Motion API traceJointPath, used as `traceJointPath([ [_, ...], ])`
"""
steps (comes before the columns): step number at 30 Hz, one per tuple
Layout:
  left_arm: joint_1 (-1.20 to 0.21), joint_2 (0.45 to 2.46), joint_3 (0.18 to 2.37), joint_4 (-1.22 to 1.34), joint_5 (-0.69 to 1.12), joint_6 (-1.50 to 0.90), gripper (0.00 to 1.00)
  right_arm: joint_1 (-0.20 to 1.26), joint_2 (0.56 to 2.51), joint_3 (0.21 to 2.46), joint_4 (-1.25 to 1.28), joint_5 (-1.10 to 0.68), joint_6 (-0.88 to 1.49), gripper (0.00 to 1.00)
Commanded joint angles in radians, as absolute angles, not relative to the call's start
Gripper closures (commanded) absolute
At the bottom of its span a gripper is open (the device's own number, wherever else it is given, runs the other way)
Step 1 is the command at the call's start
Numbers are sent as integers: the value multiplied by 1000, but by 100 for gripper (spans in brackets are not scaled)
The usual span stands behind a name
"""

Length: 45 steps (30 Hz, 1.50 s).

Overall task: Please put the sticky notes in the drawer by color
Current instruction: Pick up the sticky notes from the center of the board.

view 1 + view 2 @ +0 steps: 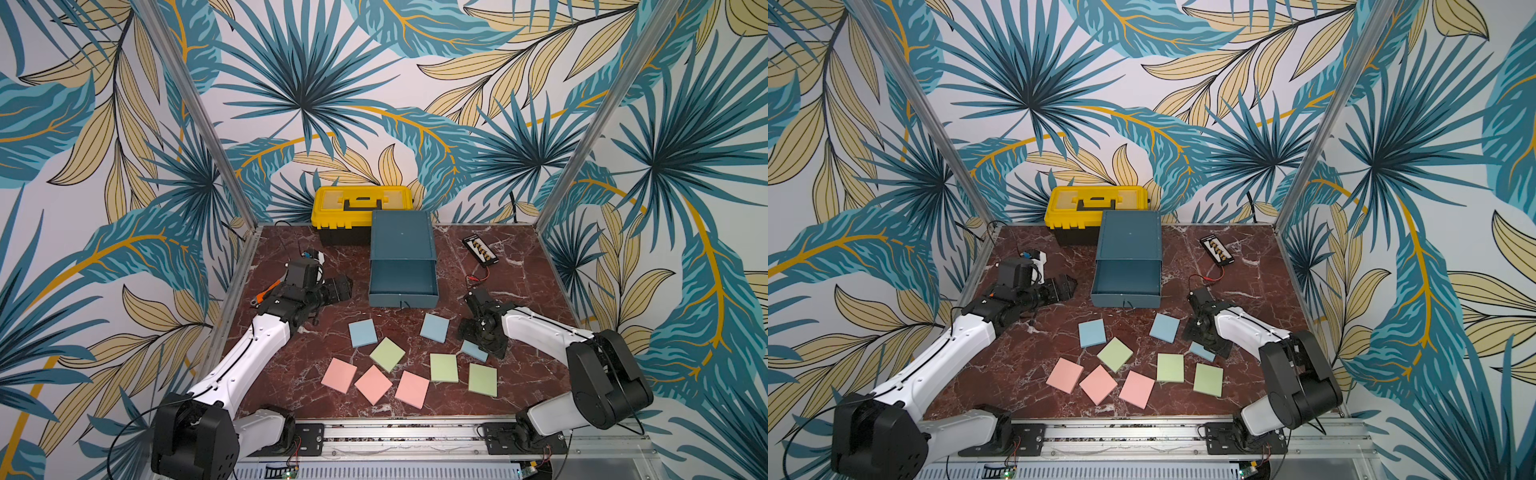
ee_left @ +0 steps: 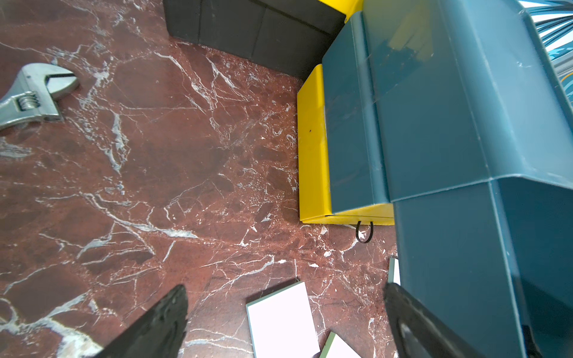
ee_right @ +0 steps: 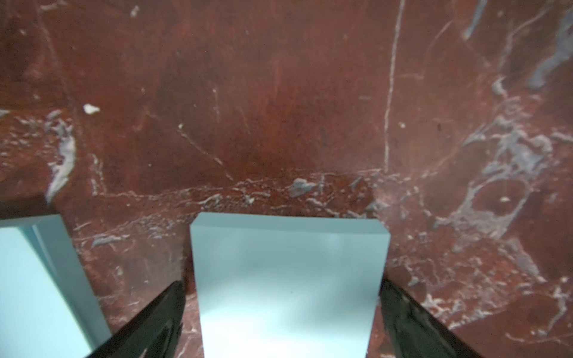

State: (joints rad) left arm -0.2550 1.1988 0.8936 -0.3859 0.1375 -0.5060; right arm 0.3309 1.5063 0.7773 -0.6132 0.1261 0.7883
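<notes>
The teal drawer cabinet point(image 1: 402, 235) stands mid-table with its top teal drawer point(image 1: 403, 286) pulled out and nothing in it. Sticky notes lie in front of it: blue point(image 1: 363, 333) point(image 1: 434, 327), green point(image 1: 387, 354) point(image 1: 444, 367) point(image 1: 482, 379), pink point(image 1: 339, 375) point(image 1: 373, 384) point(image 1: 412, 389). My right gripper point(image 1: 484, 347) points down, open, straddling a third blue pad point(image 3: 288, 279) that lies flat on the table between its fingers. My left gripper point(image 1: 343, 289) hovers open left of the cabinet, holding nothing. A yellow lower drawer point(image 2: 313, 148) shows in the left wrist view.
A yellow toolbox point(image 1: 361, 203) stands behind the cabinet against the back wall. A black connector board point(image 1: 484, 250) with red and black leads lies at the back right. An adjustable wrench point(image 2: 34, 93) lies by the left edge, under my left arm.
</notes>
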Motion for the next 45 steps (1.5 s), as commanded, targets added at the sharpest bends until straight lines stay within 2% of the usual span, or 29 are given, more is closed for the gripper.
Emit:
traceJointPath([
  [1, -262, 1170, 933, -397, 124, -500, 0, 319, 1535, 789, -644, 94, 762, 3],
  [4, -261, 1162, 930, -398, 124, -503, 0, 316, 1537, 792, -653, 87, 757, 6],
  [11, -262, 1138, 916, -403, 120, -505, 0, 314, 1508, 765, -639, 51, 775, 22],
  [16, -261, 1129, 915, -408, 118, -503, 0, 315, 1486, 750, -626, 34, 784, 27],
  [24, -261, 1125, 902, -395, 114, -508, 0, 316, 1370, 830, -734, 99, 752, 28],
  [31, -261, 1149, 900, -361, 129, -523, 0, 316, 1243, 1019, -889, 195, 670, 29],
  [39, -261, 1174, 924, -375, 97, -521, 0, 339, 1189, 1218, -871, 130, 645, 30],
  [45, -261, 1169, 924, -376, 105, -537, 0, 443, 1254, 1345, -772, 152, 600, 30],
])
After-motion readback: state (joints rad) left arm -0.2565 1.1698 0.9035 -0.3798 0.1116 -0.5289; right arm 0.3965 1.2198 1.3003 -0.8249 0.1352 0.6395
